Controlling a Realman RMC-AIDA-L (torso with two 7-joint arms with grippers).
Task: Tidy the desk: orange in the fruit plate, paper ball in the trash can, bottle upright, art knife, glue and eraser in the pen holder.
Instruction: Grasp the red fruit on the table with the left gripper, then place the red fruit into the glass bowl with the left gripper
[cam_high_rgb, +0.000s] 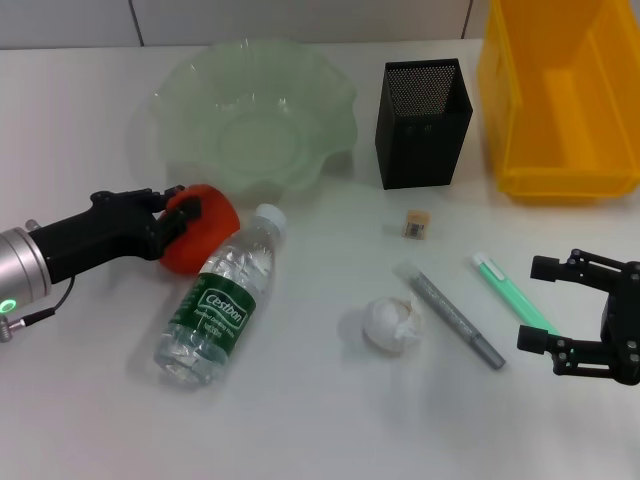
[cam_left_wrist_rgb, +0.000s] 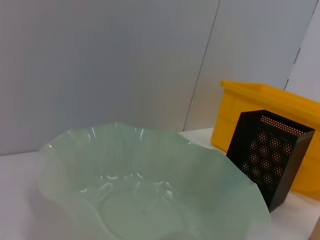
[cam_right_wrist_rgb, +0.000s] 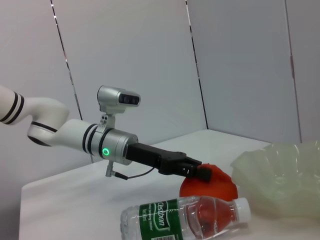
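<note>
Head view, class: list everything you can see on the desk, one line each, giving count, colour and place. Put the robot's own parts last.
fruit plate: 1, pale green, far left of centre.
pen holder: 1, black mesh, upright, right of the plate.
trash can: 1, yellow, far right.
orange: 1, red-orange, in front of the plate, beside the bottle's cap.
bottle: 1, clear with green label, lying on its side.
eraser: 1, tan, in front of the pen holder.
paper ball: 1, white, centre front.
grey pen-like tool: 1, right of the paper ball.
green stick: 1, near the right gripper.
left gripper: black, closed on the orange.
right gripper: black, open, front right.
</note>
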